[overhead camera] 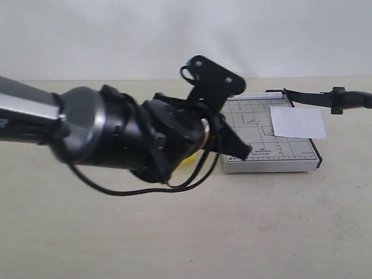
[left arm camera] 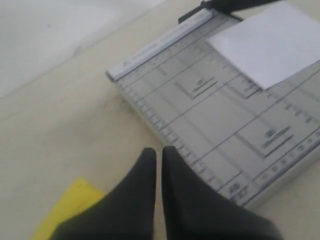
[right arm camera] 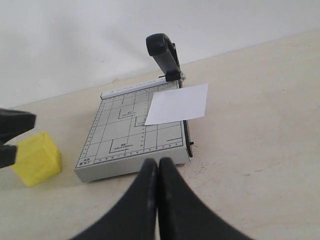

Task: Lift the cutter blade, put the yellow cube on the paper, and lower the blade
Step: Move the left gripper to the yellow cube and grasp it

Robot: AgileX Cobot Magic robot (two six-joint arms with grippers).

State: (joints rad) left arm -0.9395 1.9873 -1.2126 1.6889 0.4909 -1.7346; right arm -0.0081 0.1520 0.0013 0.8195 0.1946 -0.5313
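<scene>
While your left gripper (left arm camera: 158, 152) is hanging pinched shut beside the yellow cube (left arm camera: 65, 205), you're risking shoving it aside

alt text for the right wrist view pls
A grey paper trimmer sits on a beige table with its black blade raised and a white paper lying on its bed. A yellow cube rests on the table beside the trimmer; the right tool, shut, fills the foreground.

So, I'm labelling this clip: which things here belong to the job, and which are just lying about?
Job: cutter blade, yellow cube, paper, grey trimmer base.
Not in the job: table, white wall.
</scene>
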